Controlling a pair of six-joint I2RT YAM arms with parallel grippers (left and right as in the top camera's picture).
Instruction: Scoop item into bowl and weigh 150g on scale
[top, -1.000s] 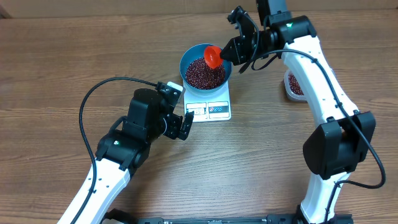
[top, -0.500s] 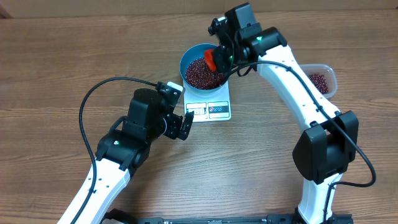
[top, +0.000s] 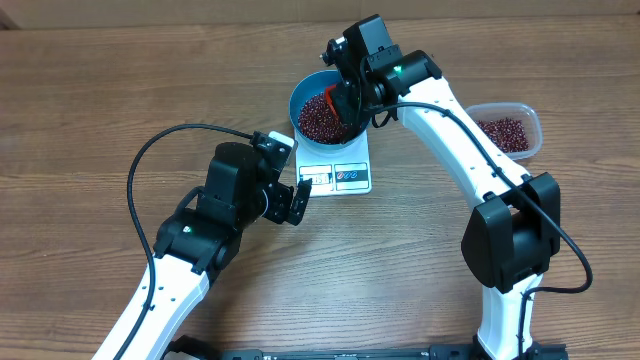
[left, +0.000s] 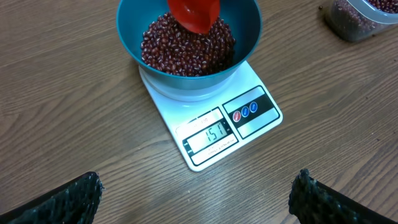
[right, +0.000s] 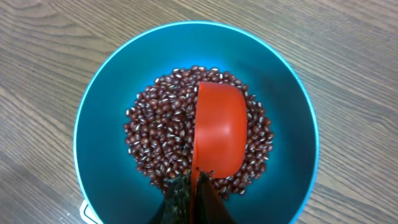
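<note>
Right jaws pinching red scoop (right: 217, 134) over beans (right: 155, 143) in blue bowl (right: 102, 99), left jaws spread, scale (left: 180, 115) display (left: 210, 133) reading 157

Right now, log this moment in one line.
right tool: shut on scoop, over beans in bowl | left tool: open, empty | scale display: 157

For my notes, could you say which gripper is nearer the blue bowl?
Right. The right gripper holds a red scoop inside the bowl; the left gripper hangs open before the scale.

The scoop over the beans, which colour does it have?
The scoop is plain orange-red, without pattern; the right wrist view shows it best.
</note>
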